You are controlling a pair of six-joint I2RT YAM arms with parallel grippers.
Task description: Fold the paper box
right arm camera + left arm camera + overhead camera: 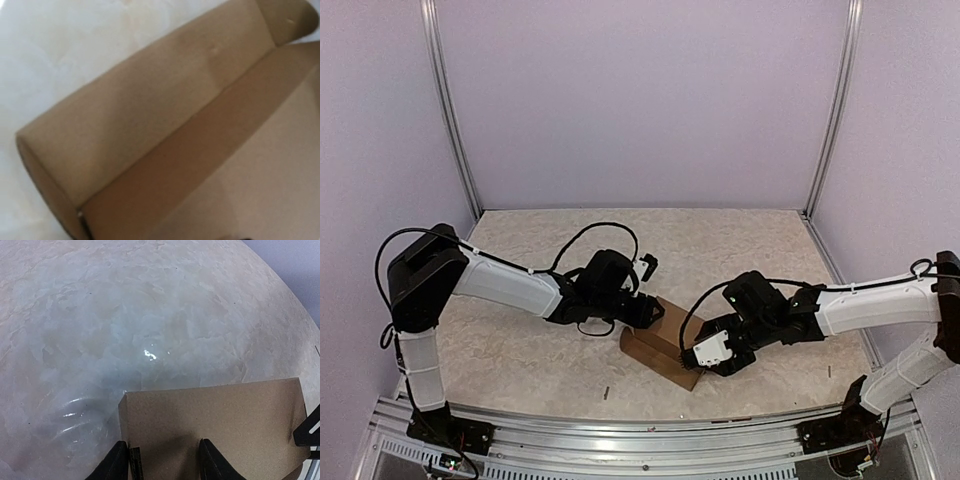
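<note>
Jaws of the left gripper [162, 444] stand apart. In the left wrist view its two dark fingers [116, 462] straddle the near edge of a flat brown panel, with a thin cardboard edge just inside the left finger. The gap between them is far wider than that edge, but the box's end is held between them. From above, this gripper reaches in from the left and sits at the far left side of the paper box [655, 355].

That box lies on the mottled beige table [520, 350], near the middle and between the two arms, partly folded, with one long wall raised along its near side.

To the right, the right gripper [702, 358] meets the near right end of the box, its white housing pressed close against the cardboard. Its wrist view is blurred and filled by the box: a long upright wall runs diagonally, with a rounded tab at the upper right and the inner floor below. Its fingers do not show there, so I cannot tell whether those jaws are parted or clamped.
</note>
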